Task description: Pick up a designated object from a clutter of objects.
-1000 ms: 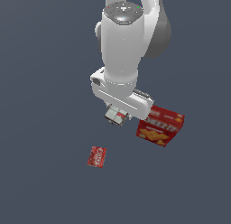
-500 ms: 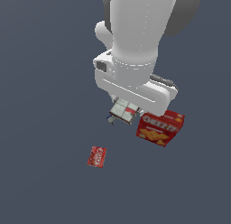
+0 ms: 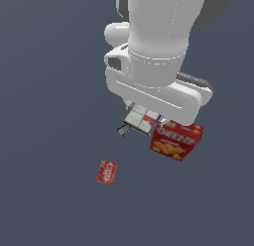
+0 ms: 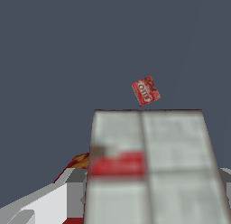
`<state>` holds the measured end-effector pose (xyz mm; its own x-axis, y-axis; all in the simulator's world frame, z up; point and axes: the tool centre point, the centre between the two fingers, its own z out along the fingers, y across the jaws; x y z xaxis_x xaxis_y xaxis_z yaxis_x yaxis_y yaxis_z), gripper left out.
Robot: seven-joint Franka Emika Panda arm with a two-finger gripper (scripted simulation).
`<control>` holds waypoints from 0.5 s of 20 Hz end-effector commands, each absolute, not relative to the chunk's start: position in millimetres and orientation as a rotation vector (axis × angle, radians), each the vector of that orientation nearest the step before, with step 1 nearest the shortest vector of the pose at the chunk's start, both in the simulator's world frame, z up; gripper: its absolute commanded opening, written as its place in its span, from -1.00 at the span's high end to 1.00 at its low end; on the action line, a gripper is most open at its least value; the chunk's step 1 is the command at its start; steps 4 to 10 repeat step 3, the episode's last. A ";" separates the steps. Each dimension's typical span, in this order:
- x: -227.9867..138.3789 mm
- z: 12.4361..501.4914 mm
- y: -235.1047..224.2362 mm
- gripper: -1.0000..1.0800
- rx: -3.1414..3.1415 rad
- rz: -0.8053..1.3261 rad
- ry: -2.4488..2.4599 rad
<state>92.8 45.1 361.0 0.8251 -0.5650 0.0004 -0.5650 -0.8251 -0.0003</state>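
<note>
Presently the arm's large white wrist housing fills the upper part of the exterior view and hides the fingers [image 3: 141, 122] almost wholly; they are clamped on the designated object. The designated object, a small whitish-grey box [image 3: 141, 118] with pale square panels and a red mark, sits directly beneath the wrist, right at the place where the fingers should be. A separate small dark blue object shows on the surface to its left in the exterior view. In the wrist view the same box [image 4: 149, 169] fills the near field, very close to the camera, as it lies between the fingers. It is held clear of the surface.

The large red cracker box [image 3: 176, 140] looks close to the whitish box in the exterior view, on the far side from the blue object, but the whitish box is lifted and apart from it. The small flat red packet [image 3: 106, 171] lies well apart from the fingers on the bench [image 3: 49, 116].

Handling judgement: the box looks like a light, stiff carton with flat, smooth faces. It should hold shape under a moderate squeeze but may slip if gripped near an edge. Best hold is across its two long side faces at mid-length. The cracker box does not crowd the fingers, which are already on both sides of the lifted box.
</note>
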 end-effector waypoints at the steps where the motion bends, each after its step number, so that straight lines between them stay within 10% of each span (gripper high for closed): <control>1: 94.4 363.4 45.8 1.00 -3.001 0.000 0.929; 10: 94.7 363.9 46.0 1.00 -3.001 0.000 0.929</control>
